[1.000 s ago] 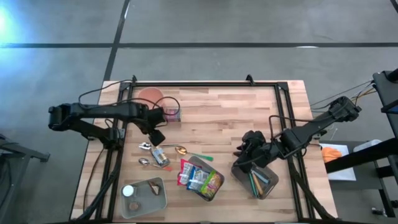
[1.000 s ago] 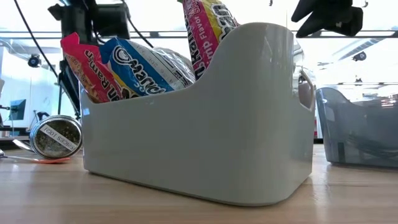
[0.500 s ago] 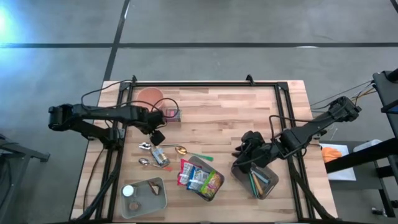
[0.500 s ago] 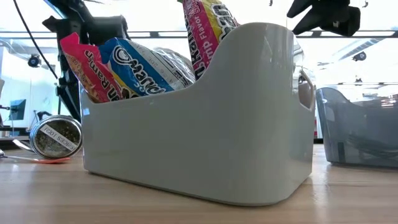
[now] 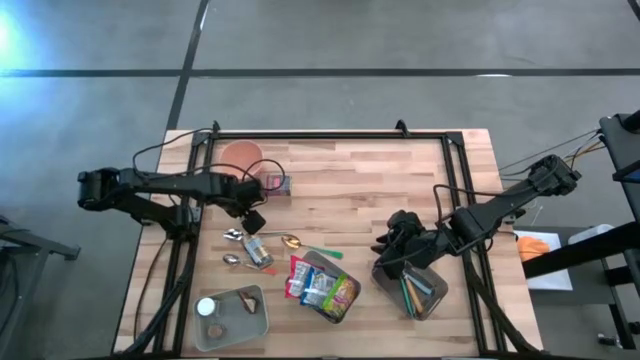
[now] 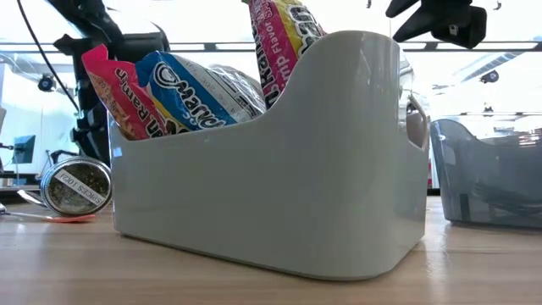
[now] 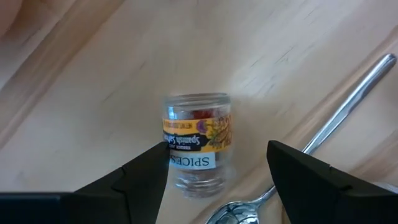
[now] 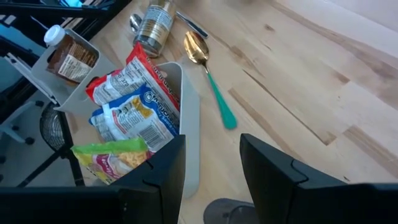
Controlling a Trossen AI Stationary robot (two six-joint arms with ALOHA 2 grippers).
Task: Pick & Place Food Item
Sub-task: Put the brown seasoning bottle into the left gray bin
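We found the left gripper [image 5: 252, 219] above the wood table [image 5: 400, 170], its fingers [image 7: 140, 180] spread wide with nothing between them. Its wrist camera looked down on a spice jar [image 7: 196, 144] lying on its side directly ahead, label readable, with a metal spoon [image 7: 311, 149] just beside it. From above, the same jar [image 5: 259, 251] was a small shape just past the gripper. At table height we saw only its lid end [image 6: 76, 187].

The left arm reached in low and nearly flat from the table's left edge, passing a pink plate [image 5: 240, 155].

The right gripper [image 5: 392, 243] hovered beside a dark grey bin [image 5: 412, 290] holding pens; its fingers [image 8: 161, 171] stood part way apart and held nothing. Its wrist camera showed what the overhead view barely resolved: a white bin [image 8: 186, 124] filled with snack packets [image 8: 134, 109], a gold spoon with a green handle [image 8: 208, 71] next to it, and a tray with a brown bottle [image 8: 65, 56] farther off. The low view showed that bin's wall [image 6: 279, 186] filling the foreground, packets [image 6: 182, 89] poking above its rim.

The right arm slanted in from the table's right side.
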